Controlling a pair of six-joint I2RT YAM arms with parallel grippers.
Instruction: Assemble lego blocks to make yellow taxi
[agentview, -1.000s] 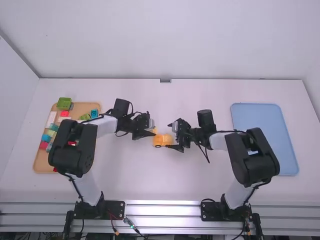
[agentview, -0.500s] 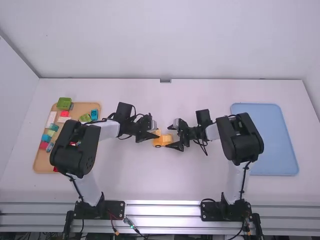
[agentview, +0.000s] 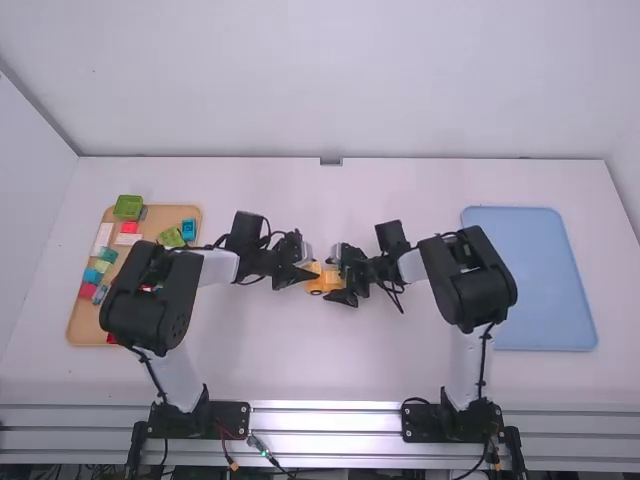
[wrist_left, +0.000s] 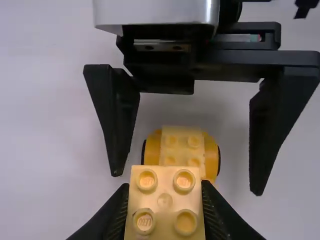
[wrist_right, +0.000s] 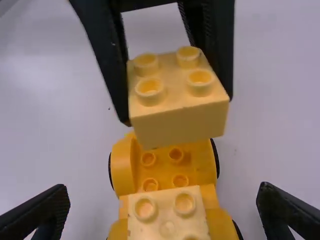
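The right end effector (wrist_right: 162, 192), open, had moved in from three o'clock, astride the yellow wheeled base (wrist_right: 195, 162) on the surface (agentview: 300, 350), probably to brace it; at nine o'clock the left end effector (wrist_left: 165, 187) gripped a yellow block (wrist_right: 180, 122), likely for seating.

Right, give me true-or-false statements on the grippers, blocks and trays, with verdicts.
The left gripper holds a yellow block. True.
The right gripper is shut on the wheeled base. False: the right gripper's fingers stand apart around the wheeled base.
The held yellow block is seated on the wheeled base. False: it is above the base, still unattached.
Loose blocks lie on the brown tray. True.
The blue tray lies right of the brown tray. True.
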